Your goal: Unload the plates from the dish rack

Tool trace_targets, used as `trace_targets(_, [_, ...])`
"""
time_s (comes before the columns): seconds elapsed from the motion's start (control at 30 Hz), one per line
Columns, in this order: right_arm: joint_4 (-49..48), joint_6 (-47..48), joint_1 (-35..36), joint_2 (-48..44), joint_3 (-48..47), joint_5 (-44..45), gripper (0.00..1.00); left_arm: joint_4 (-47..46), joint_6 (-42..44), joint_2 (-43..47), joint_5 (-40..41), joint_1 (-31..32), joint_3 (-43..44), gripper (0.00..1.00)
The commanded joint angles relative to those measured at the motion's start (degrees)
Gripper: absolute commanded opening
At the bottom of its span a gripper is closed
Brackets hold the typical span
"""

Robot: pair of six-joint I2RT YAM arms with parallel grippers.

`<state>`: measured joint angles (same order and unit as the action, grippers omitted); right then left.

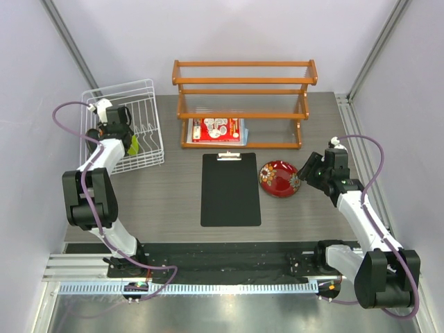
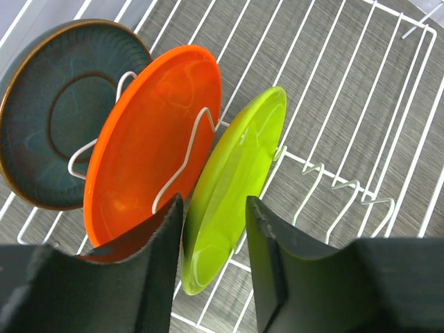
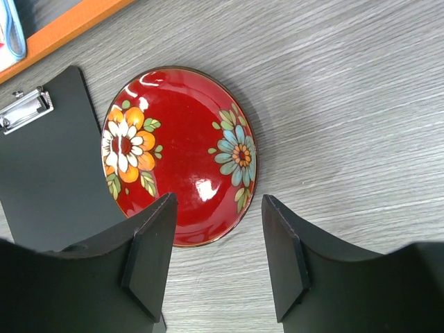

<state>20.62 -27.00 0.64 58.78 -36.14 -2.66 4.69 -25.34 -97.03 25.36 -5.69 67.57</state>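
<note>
Left jaws open astride lime green plate (image 2: 236, 173); right jaws open above dark red plate (image 3: 182, 156).

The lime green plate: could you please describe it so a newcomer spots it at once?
Look to the wire dish rack at the table's far left. Of three plates standing in it, the lime green plate is the end one, beside the orange plate.

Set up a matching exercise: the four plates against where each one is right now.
1 red floral plate
2 lime green plate
3 orange plate
4 teal plate

A racked, farthest from the left pincer
B flat on the table beside the clipboard
C between the jaws of the left pincer
D in the dish rack between two other plates

Pairs: 1-B, 2-C, 3-D, 4-A
</note>
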Motion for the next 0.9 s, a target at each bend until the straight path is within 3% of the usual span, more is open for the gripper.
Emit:
trace_targets(0.0, [-1.6,0.8,0.1,0.5,-2.1,-0.7,0.58,-2.1,-0.5,-0.5,0.0,-0.5,-0.4,0.31])
trace_targets(0.07, [-1.7,0.9,0.1,0.7,-2.0,-0.7,0.58,-1.1,-0.6,-0.8,-0.7,-0.6,0.4,0.22])
trace_targets(0.1, [-1.6,0.8,0.1,0.8,-2.0,-0.6,0.58,-0.4,-0.7,-0.7,-0.8,-0.8,0.5,0.13])
trace_targets(0.2, [-1.6,0.6,0.1,1.4,-2.1,-0.9,0.58,0.5,-0.7,-1.1,-1.0,-1.2,0.9,0.22])
trace_targets(0.33, [-1.7,0.9,0.1,1.5,-2.1,-1.3,0.58,1.1,-0.8,-1.0,-0.6,-1.3,0.7,0.23])
trace_targets(0.37, [-1.7,0.9,0.1,1.5,-2.1,-1.2,0.58,1.0,-0.8,-1.0,-0.7,-1.4,0.6,0.23])
trace_targets(0.47, [-1.8,0.9,0.1,1.6,-2.2,-1.2,0.58,1.5,-0.8,-1.1,-1.3,-1.4,1.2,0.0])
trace_targets(0.67, [-1.8,0.9,0.1,1.6,-2.5,-2.0,0.58,8.0,1.1,2.6,-6.7,-1.4,5.6,0.0])
trace_targets(0.87, [-1.8,0.6,0.1,0.7,-4.1,-3.1,0.58,15.2,1.0,11.9,-11.7,-1.5,7.0,0.0])
